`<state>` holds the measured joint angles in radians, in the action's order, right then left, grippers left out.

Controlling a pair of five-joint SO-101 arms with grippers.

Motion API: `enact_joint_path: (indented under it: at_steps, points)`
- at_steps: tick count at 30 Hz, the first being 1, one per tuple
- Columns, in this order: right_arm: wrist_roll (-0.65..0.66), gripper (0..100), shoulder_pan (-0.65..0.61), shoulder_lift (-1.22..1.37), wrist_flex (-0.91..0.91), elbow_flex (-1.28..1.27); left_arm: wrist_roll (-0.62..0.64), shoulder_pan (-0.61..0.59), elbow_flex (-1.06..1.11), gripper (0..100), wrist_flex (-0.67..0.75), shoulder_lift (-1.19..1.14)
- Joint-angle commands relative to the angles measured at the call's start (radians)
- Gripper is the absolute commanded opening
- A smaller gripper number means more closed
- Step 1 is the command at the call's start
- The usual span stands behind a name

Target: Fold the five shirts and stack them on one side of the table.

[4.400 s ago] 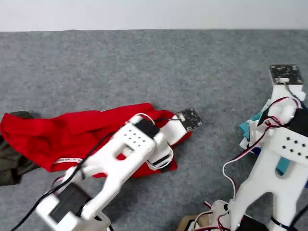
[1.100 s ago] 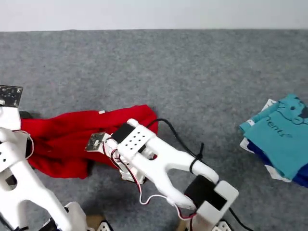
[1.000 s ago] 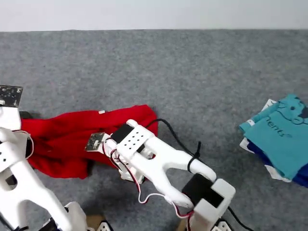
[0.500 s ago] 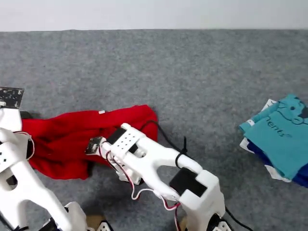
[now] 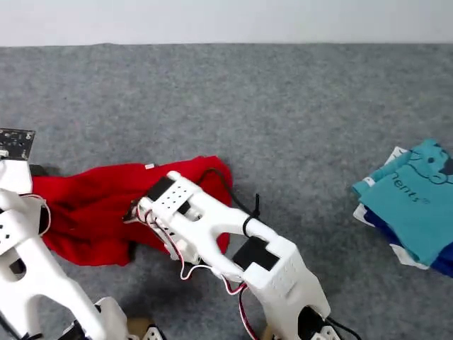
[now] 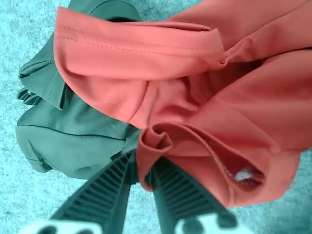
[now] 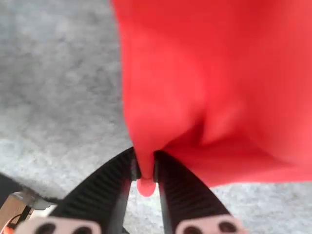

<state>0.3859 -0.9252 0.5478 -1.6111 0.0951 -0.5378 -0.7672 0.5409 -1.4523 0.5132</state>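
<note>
- Two claws, both clamped on one crumpled red cloth shirt (image 5: 92,205): the left claw (image 6: 141,170) pinches a rolled fold, the right claw (image 7: 145,170) pinches an edge.
- The red shirt lies on the left half of the grey felt-like counter (image 5: 283,106), its long axis running left to right.
- One crumpled dark green shirt (image 6: 73,141) lies partly under its left end.
- One folded stack sits at the counter's right edge: a teal printed shirt (image 5: 414,205) on top of a dark blue one (image 5: 442,263).
</note>
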Motion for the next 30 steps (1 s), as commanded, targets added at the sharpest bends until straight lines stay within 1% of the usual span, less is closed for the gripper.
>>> enact_joint_path:
  at_steps: [1,6,11,14,17,23,26,30]
  points:
    - [0.011,1.0,-0.001,-0.068,-0.076,0.123,-0.003,-0.006,-0.008,0,0.011,0.032]
    - [0.011,1.0,0.031,-0.177,-0.186,0.253,0.000,-0.005,-0.070,0,-0.046,0.032]
    - [0.011,1.0,0.160,-0.366,-0.182,0.261,0.092,0.012,-0.254,0,-0.160,0.032]
    - [0.011,1.0,0.249,-0.464,-0.176,0.261,0.118,0.066,-0.371,0,-0.222,0.032]
    - [0.011,1.0,0.344,-0.573,-0.148,0.273,0.175,0.155,-0.475,0,-0.272,0.032]
    - [0.011,1.0,0.515,-0.756,-0.035,0.402,0.321,0.282,-0.753,0,-0.273,0.032]
    - [0.011,1.0,0.567,-0.811,-0.015,0.460,0.358,0.348,-0.915,0,-0.273,0.032]
    - [0.011,1.0,0.607,-0.866,-0.013,0.546,0.358,0.400,-1.107,0,-0.272,0.032]
